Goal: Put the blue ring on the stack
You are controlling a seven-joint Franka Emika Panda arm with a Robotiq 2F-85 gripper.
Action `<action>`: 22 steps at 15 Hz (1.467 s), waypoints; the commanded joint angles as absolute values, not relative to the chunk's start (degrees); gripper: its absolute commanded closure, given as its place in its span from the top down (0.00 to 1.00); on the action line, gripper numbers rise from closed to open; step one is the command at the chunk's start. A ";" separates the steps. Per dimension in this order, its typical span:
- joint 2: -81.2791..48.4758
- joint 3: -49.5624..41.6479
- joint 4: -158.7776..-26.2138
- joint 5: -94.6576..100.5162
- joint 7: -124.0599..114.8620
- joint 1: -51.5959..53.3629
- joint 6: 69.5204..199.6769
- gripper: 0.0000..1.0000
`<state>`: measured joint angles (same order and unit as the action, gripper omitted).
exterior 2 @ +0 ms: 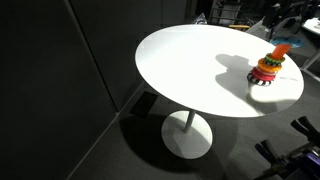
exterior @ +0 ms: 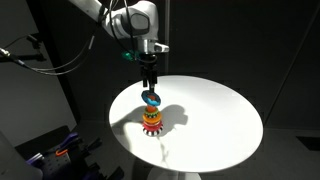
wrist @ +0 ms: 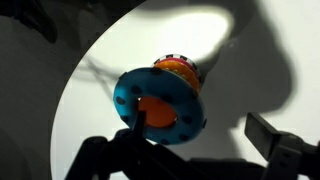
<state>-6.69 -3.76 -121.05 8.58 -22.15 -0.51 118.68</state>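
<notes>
In a dark room, a round white table (exterior: 215,110). On top of it, near one edge, the stack (exterior: 152,122), small and bright. Same toy far over to the side in an exterior view, again close to the table rim (exterior 2: 200,108). Low on the stack, a red bumpy ring (exterior: 152,127) by the dark bottom.

Reaching down from above, the robot arm (exterior: 120,18). At its end, the pincer (exterior: 150,86), pointing straight down over the toy. Right under the pincer and right above the stack, the blue ring (exterior: 152,98). Too small in both exterior views to tell more.

Up close in the wrist view, the blue ring (wrist: 160,100) tipped toward the camera, with orange filling its hole. Behind it, the lower part of the stack (wrist: 180,68). Hard to tell whether around the peg already or only in front of it.

Pincer (wrist: 195,128) spread wide, let go, squeezing nothing. One dark finger (wrist: 137,120) right at the near edge of the ring, maybe touching. Other finger (wrist: 272,135) well apart from the ring, over bare table.
</notes>
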 commanded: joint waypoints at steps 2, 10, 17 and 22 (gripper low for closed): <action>-3.69 -3.29 -123.76 7.52 -19.82 -0.77 119.14 1.00; -1.21 -2.49 -126.46 6.51 -17.31 -0.84 119.29 1.00; -1.19 -2.66 -127.87 4.95 -14.82 -1.17 119.66 1.00; -1.34 -2.89 -128.46 4.50 -13.55 -1.31 120.18 1.00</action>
<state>-2.51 -2.88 -127.36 5.90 -15.85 -0.51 119.30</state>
